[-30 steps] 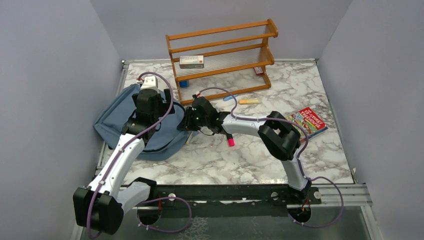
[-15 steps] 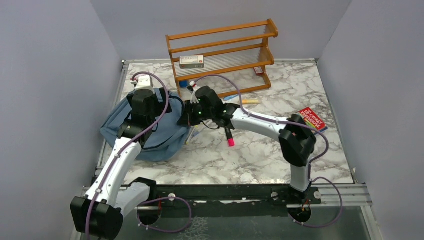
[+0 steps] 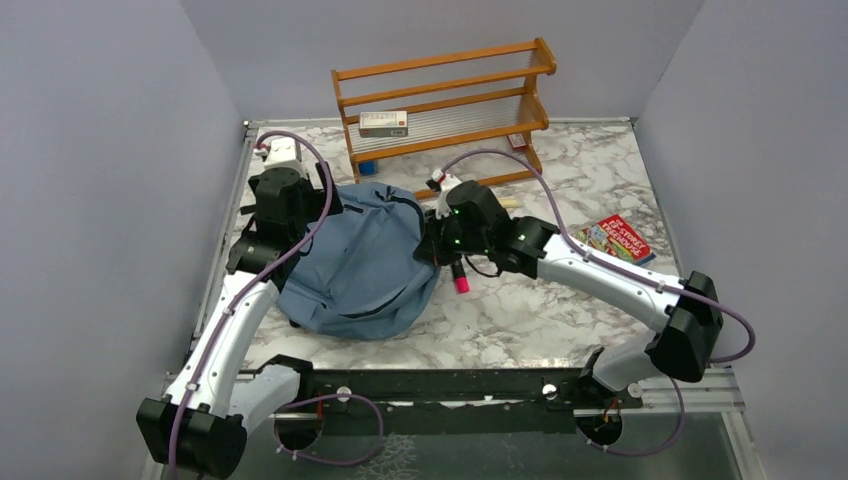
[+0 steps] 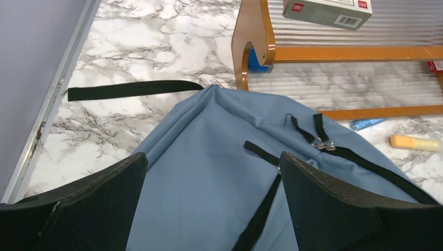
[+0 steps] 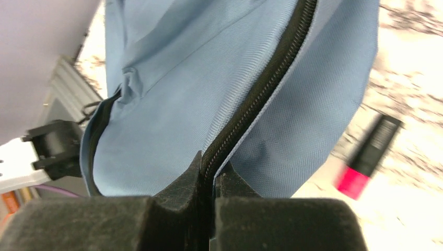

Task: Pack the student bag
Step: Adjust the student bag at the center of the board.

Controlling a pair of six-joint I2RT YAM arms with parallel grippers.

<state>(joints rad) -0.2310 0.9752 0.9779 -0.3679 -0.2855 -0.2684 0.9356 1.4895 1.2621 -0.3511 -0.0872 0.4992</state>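
The student bag [image 3: 365, 265], dusty blue with black zipper trim, lies spread on the marble table left of centre. My right gripper [image 3: 435, 250] is shut on its right edge; in the right wrist view the jaws pinch the black zipper seam [image 5: 251, 110] of the bag [image 5: 172, 99]. My left gripper [image 3: 285, 215] is open over the bag's far left part; in the left wrist view its fingers [image 4: 334, 204] straddle the blue fabric [image 4: 209, 172] without touching it. Zipper pulls [image 4: 323, 144] lie ahead of it.
A wooden rack [image 3: 445, 100] stands at the back with a white box [image 3: 384, 123] on its shelf. A pink-tipped marker [image 3: 460, 278] lies just right of the bag. A yellow highlighter [image 4: 415, 143] and a blue pen [image 4: 368, 123] lie by the rack. A colourful book [image 3: 612, 243] lies right.
My right gripper has pulled the bag's edge to the right, spreading the bag out towards the table's middle. My left gripper has risen and now stands open over the fabric.
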